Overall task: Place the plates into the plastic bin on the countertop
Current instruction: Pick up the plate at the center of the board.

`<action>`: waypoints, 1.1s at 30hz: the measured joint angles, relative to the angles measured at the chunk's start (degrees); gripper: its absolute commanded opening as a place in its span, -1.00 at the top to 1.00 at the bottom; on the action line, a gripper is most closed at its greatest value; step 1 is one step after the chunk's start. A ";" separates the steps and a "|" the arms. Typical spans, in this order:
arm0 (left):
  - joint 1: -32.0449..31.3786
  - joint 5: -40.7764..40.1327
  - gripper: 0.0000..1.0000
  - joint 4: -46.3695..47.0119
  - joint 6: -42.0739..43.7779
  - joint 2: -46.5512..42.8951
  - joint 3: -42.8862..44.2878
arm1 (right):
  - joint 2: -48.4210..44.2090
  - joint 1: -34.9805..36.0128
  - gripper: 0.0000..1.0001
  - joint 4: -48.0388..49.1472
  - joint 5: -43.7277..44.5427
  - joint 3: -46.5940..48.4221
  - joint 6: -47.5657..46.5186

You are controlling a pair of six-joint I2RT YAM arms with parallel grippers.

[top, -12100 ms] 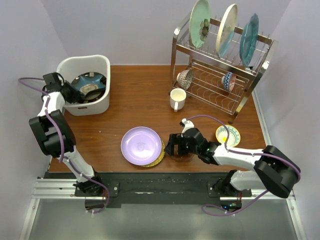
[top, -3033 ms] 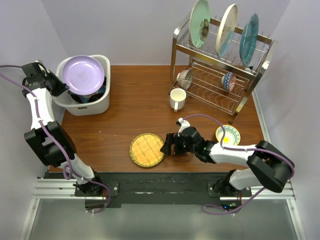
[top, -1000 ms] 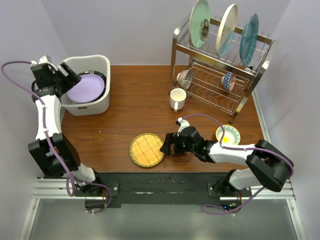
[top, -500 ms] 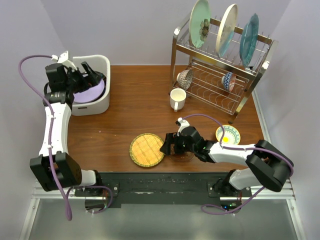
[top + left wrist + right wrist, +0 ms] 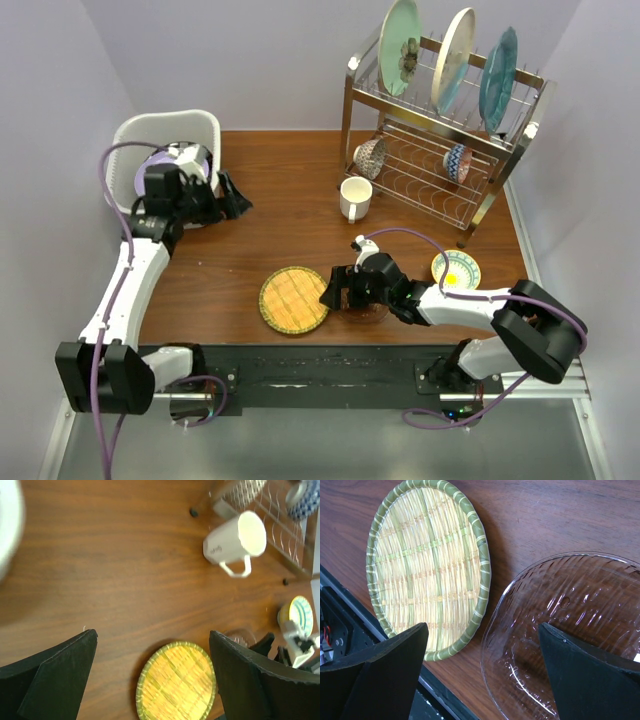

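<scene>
The white plastic bin (image 5: pixel 130 132) stands at the back left of the countertop (image 5: pixel 280 205). A lavender plate (image 5: pixel 185 155) lies inside it, partly hidden by my left arm. My left gripper (image 5: pixel 228 196) (image 5: pixel 153 639) hangs open and empty just right of the bin, above bare wood. A woven yellow-green plate (image 5: pixel 294 299) (image 5: pixel 177 687) (image 5: pixel 427 570) lies near the front edge. My right gripper (image 5: pixel 338 290) (image 5: pixel 482 627) is open over the near rim of a clear glass dish (image 5: pixel 366 308) (image 5: pixel 570 635), beside the woven plate. Three plates stand upright on the rack: pale green (image 5: pixel 400 35), cream (image 5: pixel 452 60) and blue (image 5: pixel 497 80).
The steel wire rack (image 5: pixel 430 170) at the back right also holds two small bowls (image 5: pixel 370 157). A white mug (image 5: pixel 354 197) (image 5: pixel 235 542) sits in front of it. A small yellow-patterned bowl (image 5: pixel 456 270) lies by my right forearm.
My left gripper has come out of the bin and swung right over the countertop, leaving the lavender plate inside. The right arm has not moved.
</scene>
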 measured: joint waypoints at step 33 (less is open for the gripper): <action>-18.21 -6.45 -0.54 4.52 -10.43 4.11 -27.30 | 0.00 0.00 -0.90 0.00 0.00 0.00 -0.02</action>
